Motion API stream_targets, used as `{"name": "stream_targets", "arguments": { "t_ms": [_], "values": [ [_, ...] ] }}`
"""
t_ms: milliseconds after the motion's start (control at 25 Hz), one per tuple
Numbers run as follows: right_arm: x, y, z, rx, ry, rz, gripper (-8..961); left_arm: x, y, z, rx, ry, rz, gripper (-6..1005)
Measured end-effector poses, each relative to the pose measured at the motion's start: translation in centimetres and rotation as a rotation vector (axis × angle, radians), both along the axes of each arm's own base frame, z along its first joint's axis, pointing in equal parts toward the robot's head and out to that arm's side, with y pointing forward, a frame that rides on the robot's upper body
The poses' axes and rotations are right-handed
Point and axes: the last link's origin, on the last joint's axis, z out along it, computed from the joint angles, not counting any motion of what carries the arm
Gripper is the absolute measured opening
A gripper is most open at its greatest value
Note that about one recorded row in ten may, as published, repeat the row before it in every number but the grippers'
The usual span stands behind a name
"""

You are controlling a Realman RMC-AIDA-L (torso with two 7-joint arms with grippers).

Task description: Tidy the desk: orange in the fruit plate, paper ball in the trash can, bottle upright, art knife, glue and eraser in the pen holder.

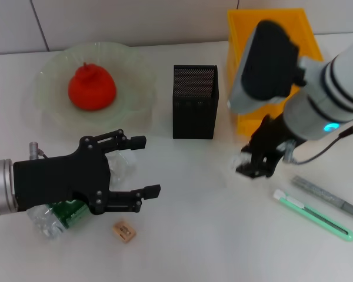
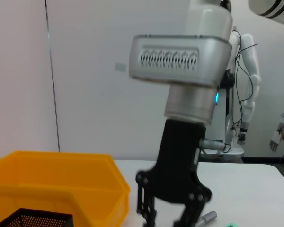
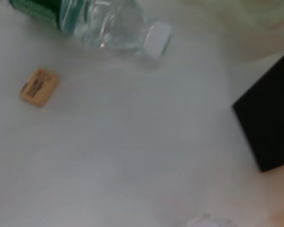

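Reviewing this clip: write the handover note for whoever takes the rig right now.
Left claw: open, above the lying bottle.
Right claw: shut on the paper ball, beside the yellow trash can.
Done: orange in the fruit plate.
Left: drop the paper ball in the trash can; stand the bottle upright; eraser, art knife and glue, all on the desk, go into the pen holder.

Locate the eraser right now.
Head view: the eraser lies on the desk's near-left side, just below the open left gripper, beside the lying bottle.
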Motion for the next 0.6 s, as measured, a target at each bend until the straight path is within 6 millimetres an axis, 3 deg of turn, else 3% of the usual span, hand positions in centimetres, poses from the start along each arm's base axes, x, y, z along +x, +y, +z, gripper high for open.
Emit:
{"name": "stream_targets", "arguments": {
  "t_ms": [280,600],
  "values": [
    [-0.8,0.8,4.4,0.177,0.034,0.025,361,0.0,0.0,0.0,0.003,0.000,-0.001,865],
    [-0.3,2.0,7.6,0.350,0.050,0.042,358,0.2,0.1,0.0,0.002,-0.002,-0.004,865]
  ]
}}
